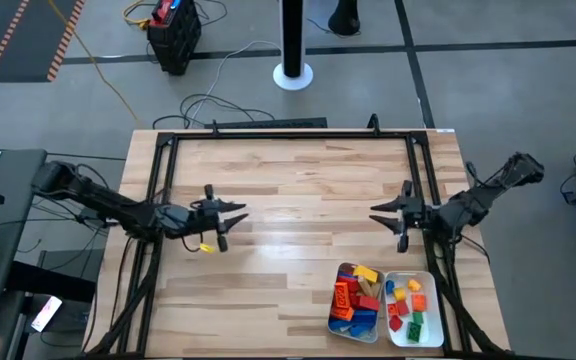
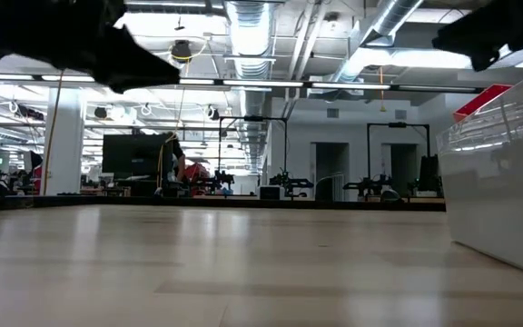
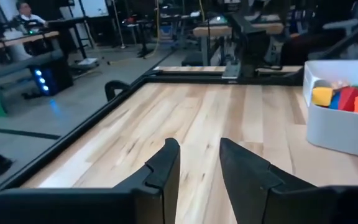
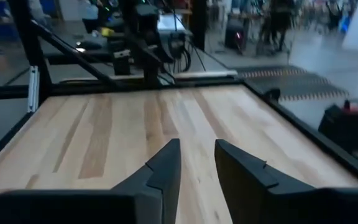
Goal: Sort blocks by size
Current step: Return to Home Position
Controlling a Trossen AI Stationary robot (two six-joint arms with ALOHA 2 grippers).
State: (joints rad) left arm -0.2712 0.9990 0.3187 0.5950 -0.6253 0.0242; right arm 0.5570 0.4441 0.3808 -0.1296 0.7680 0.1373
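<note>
My left jaws and right jaws, each slightly spread, face across open bench [image 1: 298, 180]; blocks [image 1: 346, 297] lie jumbled, axes mixed, in trays [image 1: 412, 274] beside right jaws.

The whole table [image 1: 288, 190] is seen from straight overhead in the high view, from far enough off that the surrounding floor is taken in; the white trays [image 1: 409, 274] are shown at its near right corner. The low view is set at table-top height and faced level across the wood into the room, with one tray [image 2: 507, 173] very close at its right. The left wrist view is taken low over the wood, past the left gripper [image 3: 199, 144], toward a tray [image 3: 337, 134]. The right wrist view is taken past the right gripper [image 4: 196, 144], toward the table's frame [image 4: 92, 85]. The wooden top is shared by all four views.
</note>
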